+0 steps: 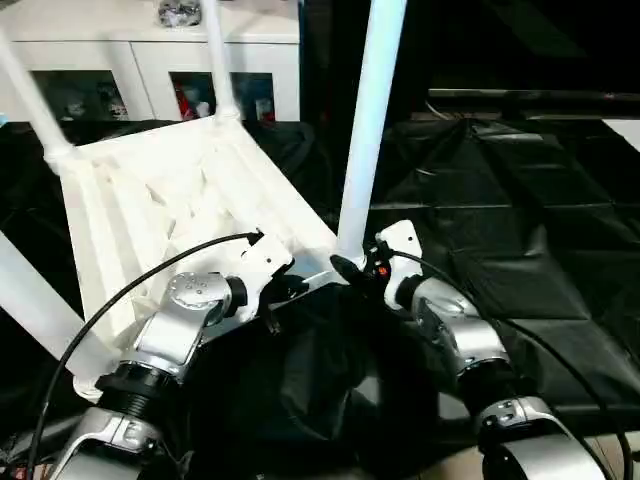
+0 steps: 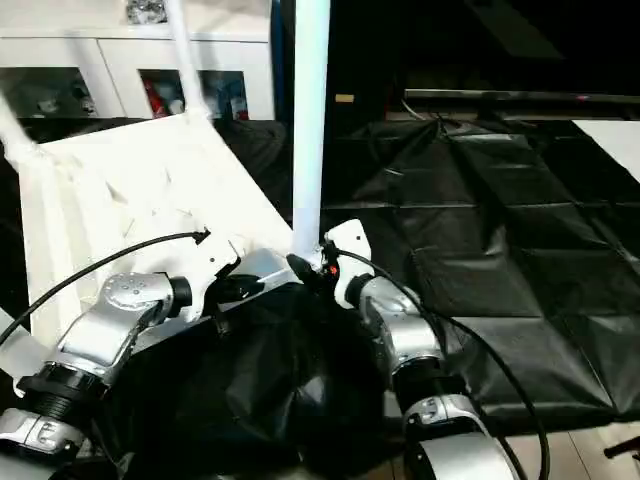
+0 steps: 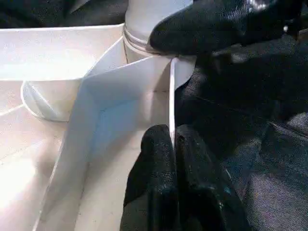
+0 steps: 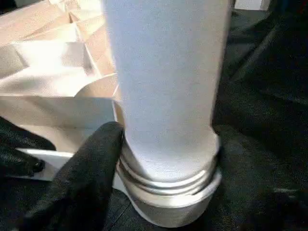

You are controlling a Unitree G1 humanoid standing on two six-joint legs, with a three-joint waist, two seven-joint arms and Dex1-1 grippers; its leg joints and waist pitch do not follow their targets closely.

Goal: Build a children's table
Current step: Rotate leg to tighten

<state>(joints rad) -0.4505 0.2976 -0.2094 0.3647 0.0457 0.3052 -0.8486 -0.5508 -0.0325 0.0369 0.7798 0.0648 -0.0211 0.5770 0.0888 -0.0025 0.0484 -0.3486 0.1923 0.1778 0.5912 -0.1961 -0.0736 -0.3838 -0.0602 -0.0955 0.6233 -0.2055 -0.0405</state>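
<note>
At near corner socket point(image 4: 168, 202) | our left gripper point(image 3: 174, 144) pinches tabletop point(image 1: 170, 190) rim; right gripper point(image 4: 159, 159) loosely around leg point(image 1: 368, 130) | risk: cross-threading if leg tilts.

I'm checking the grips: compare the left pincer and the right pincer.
The left pincer is shut on the tabletop rim, a thin wall; the right pincer stands wider, at the base of the thick round leg. The left works an edge, the right a corner socket. Both have black fingers.

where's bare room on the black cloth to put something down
The black cloth is bare to the right of the near leg, out to its far edge. It is crowded at the tabletop corner, where the left claw pinches the rim and the right claw meets the leg's base.
</note>
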